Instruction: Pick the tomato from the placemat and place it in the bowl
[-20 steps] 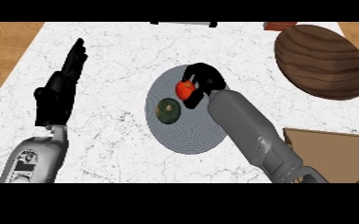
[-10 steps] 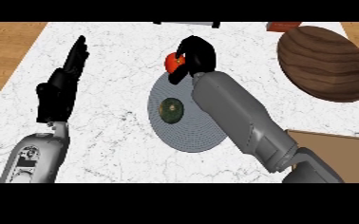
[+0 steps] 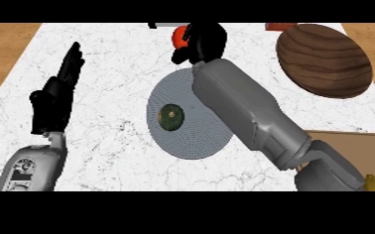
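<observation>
The right hand (image 3: 201, 42) was curled round the red tomato (image 3: 178, 36), holding it above the white marble counter (image 3: 117, 148) just past the far edge of the round grey placemat (image 3: 192, 134). A dark green round fruit (image 3: 171, 117) lay on the placemat. The brown wooden bowl (image 3: 326, 59) sat well apart to the right. The left hand (image 3: 57, 96) rested open at the left, fingers up.

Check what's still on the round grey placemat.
On the round grey placemat lies one dark green round item. The grey right forearm covers the mat's right part, so anything under it is hidden. The red tomato is off the mat, in the right robot hand.
</observation>
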